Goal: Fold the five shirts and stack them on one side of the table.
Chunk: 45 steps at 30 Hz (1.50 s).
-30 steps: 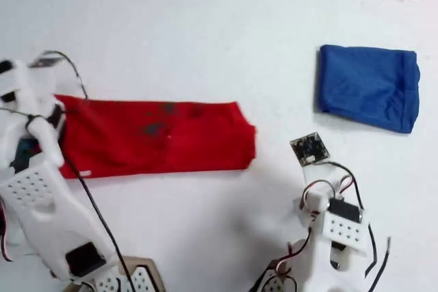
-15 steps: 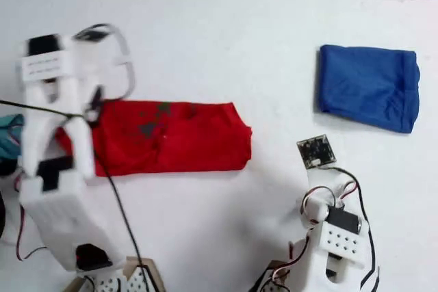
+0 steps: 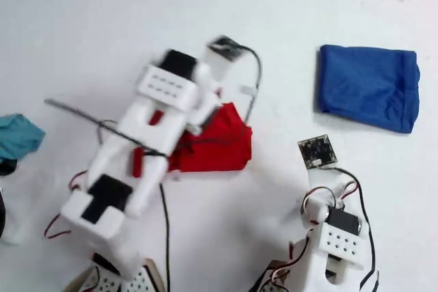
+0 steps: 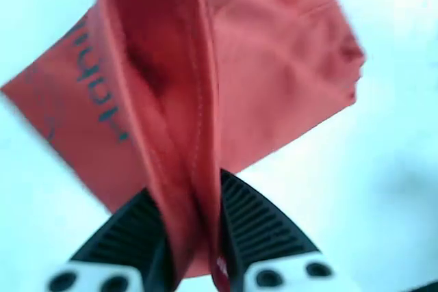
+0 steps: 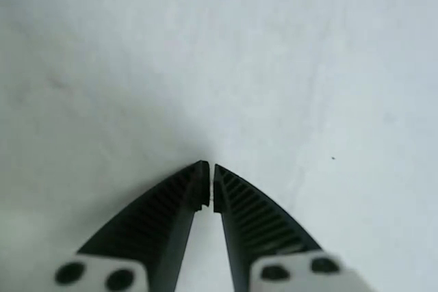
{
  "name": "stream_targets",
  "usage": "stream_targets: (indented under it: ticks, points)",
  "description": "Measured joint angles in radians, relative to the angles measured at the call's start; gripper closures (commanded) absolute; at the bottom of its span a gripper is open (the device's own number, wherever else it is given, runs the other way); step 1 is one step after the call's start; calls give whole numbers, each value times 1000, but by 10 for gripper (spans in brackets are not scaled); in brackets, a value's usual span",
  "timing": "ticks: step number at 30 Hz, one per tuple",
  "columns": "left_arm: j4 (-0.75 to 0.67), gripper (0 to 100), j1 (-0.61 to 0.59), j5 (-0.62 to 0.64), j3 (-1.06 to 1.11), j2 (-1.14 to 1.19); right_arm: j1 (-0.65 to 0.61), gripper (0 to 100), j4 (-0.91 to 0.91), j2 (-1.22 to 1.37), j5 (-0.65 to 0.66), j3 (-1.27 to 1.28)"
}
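Your left claw (image 4: 186,193) is pinching a raised fold of the red shirt (image 4: 274,66); your right claw (image 5: 210,172) is sitting clenched, holding nothing, over the table (image 5: 205,46).

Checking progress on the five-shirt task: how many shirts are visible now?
3. A red shirt mid-table, pinched in the left gripper; a folded blue shirt at the table's right; a teal shirt at its left edge. Others may be out of frame.
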Motion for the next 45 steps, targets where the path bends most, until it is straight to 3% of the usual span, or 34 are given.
stream_targets:
  ticks: [7,13,15,20,24,27,40,45]
  points:
    - [-91,959,114,-21,-63,180,0,979,0,0,0,0]
    - [-25,748,155,-25,-239,304,0,979,0,0,0,0]
    - [20,722,158,-25,-313,324,0,979,0,0,0,0]
    - [133,774,137,-25,-523,327,0,979,0,0,0,0]
    - [157,985,83,-25,-582,338,0,979,0,0,0,0]
    - [157,932,69,-28,-543,362,0,979,0,0,0,0]
    - [-117,928,98,-28,-500,549,0,979,0,0,0,0]
    - [-130,928,101,-28,-517,566,0,979,0,0,0,0]
